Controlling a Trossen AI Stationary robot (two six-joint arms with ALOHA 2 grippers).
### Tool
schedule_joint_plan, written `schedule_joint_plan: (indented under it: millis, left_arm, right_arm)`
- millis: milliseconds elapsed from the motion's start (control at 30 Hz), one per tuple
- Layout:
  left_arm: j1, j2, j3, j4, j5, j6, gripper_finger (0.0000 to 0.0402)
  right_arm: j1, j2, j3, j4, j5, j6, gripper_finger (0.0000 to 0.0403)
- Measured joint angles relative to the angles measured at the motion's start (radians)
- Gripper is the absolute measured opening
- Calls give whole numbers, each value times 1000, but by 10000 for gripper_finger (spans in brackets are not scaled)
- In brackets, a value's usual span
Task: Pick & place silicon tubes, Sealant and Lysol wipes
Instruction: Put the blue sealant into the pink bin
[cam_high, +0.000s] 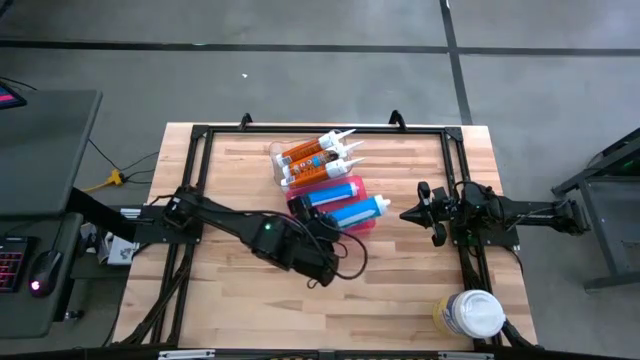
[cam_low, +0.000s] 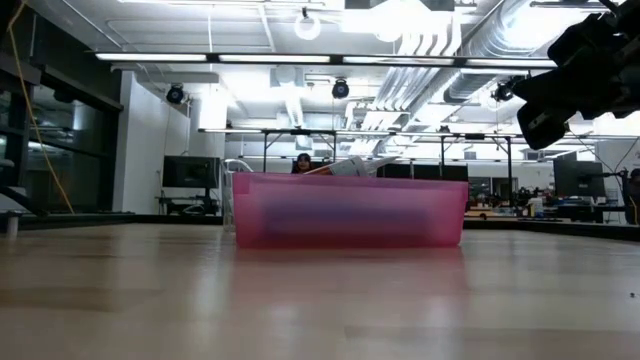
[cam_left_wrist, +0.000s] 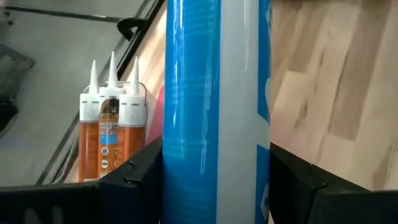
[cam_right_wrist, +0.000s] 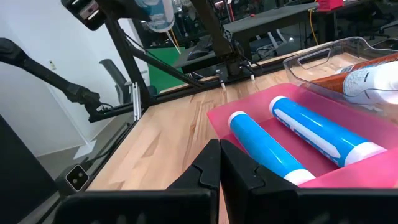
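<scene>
Blue tube (cam_left_wrist: 214, 112), rigid and slick, sits clamped mid-barrel in left gripper (cam_high: 312, 208) over pink tray (cam_high: 362, 222); right gripper (cam_high: 412, 213) shut, empty.

I see two blue sealant tubes (cam_high: 345, 200) lying side by side in the pink bin (cam_high: 366, 222), three orange silicone tubes (cam_high: 315, 155) with white nozzles in the clear tray (cam_high: 274, 152) behind, and the Lysol wipes (cam_high: 470, 314) upright at the table's near right corner.
</scene>
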Motion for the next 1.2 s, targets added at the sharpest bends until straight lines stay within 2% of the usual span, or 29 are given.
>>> schedule_joint_plan:
  millis: [200,300,433,533,600,700,800,867,967,1033,1200]
  left_arm:
    - [0,-45,2,-66,-48,-28,195]
    - [0,-102,-52,-83,-55,-27,195]
    - [0,-232,-237,9,-65,-31,194]
    - [0,-350,-429,185,-66,-29,194]
    - [0,-425,-563,270,-37,-22,194]
    - [0,-519,-750,486,8,18,194]
    - [0,-581,-893,675,61,77,194]
    - [2,-618,-964,729,83,89,194]
    - [30,-648,-1023,810,123,84,194]
    - [69,-660,-1037,770,152,73,194]
    - [183,-657,-1035,804,295,133,194]
  right_arm:
    - [0,0,0,0,0,0,1]
    - [0,0,0,-1,0,0,1]
    - [0,0,0,-1,0,0,1]
    - [0,0,0,-1,0,0,1]
    - [0,-2,0,-3,0,0,3]
    - [0,0,0,-3,0,0,6]
    - [0,1,0,-3,0,0,6]
    - [0,3,0,-2,0,0,4]
    - [0,10,0,1,0,0,2]
    - [0,11,0,-2,0,0,1]
    - [0,19,0,-1,0,0,7]
